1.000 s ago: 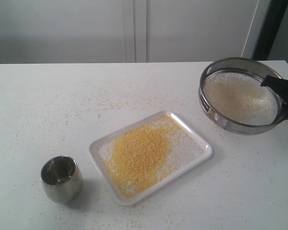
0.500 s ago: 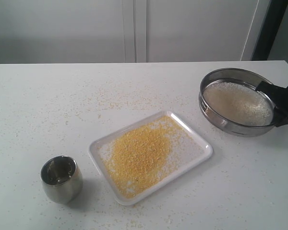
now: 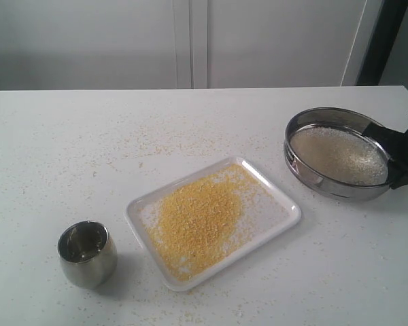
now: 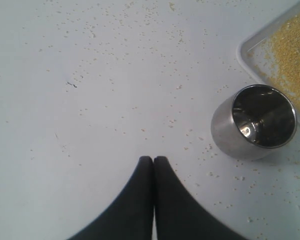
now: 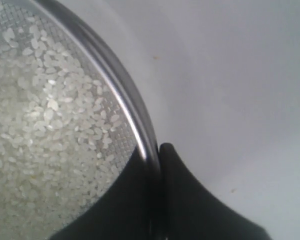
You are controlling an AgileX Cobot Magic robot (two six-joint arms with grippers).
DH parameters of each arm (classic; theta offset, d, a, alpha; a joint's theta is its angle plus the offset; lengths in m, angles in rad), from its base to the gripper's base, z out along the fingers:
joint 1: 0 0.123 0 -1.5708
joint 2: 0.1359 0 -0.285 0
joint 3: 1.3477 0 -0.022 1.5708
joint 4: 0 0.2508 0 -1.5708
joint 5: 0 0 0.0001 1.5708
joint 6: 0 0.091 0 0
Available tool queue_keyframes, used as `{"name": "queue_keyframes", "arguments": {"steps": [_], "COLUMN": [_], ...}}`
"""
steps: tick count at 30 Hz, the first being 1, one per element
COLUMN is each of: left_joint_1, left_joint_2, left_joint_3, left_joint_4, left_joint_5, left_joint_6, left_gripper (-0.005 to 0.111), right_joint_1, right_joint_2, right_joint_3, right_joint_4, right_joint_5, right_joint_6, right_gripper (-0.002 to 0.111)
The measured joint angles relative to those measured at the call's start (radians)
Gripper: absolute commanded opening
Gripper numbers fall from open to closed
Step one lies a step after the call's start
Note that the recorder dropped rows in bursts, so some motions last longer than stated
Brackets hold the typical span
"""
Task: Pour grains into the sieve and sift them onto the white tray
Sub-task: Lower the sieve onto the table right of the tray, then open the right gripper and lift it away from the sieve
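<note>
While my right tool point(image 5: 157, 150) is pinched tight on the rim of the sieve point(image 3: 306, 170), the sieve is low over the right side of the worktop point(image 3: 88, 149), apart from the white tray point(image 3: 277, 204). Pale kernels point(image 3: 336, 155) lie on its mesh. Yellow meal point(image 3: 197, 221) lies heaped on the tray. My left tool point(image 4: 153, 159) is closed on nothing, near the steel cup point(image 4: 255, 122).

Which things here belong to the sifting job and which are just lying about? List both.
Job: sieve, gripped at its rim by the right gripper; rice in it; white tray; yellow meal on the tray.
Lying about: empty steel cup; stray grains over the table; left gripper, shut.
</note>
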Motion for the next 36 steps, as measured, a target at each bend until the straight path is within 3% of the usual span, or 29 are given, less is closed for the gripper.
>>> {"name": "queue_keyframes", "arguments": {"steps": [24, 27, 31, 36], "left_joint_1": [0.000, 0.000, 0.000, 0.000], "left_joint_2": [0.000, 0.000, 0.000, 0.000], "left_joint_3": [0.000, 0.000, 0.000, 0.000], "left_joint_4": [0.000, 0.000, 0.000, 0.000], "left_joint_5": [0.000, 0.000, 0.000, 0.000], "left_joint_6": [0.000, 0.000, 0.000, 0.000], "left_gripper": [0.000, 0.000, 0.000, 0.000], "right_joint_1": [0.034, 0.034, 0.034, 0.034], "right_joint_2": [0.044, 0.044, 0.044, 0.041], "right_joint_3": [0.000, 0.000, -0.002, -0.002], "right_joint_4": [-0.098, -0.098, -0.098, -0.091], "right_joint_5": [-0.024, -0.024, -0.033, -0.035], "right_joint_6": [0.054, 0.054, 0.058, 0.058], "right_gripper": [0.001, 0.014, 0.041, 0.044]}}
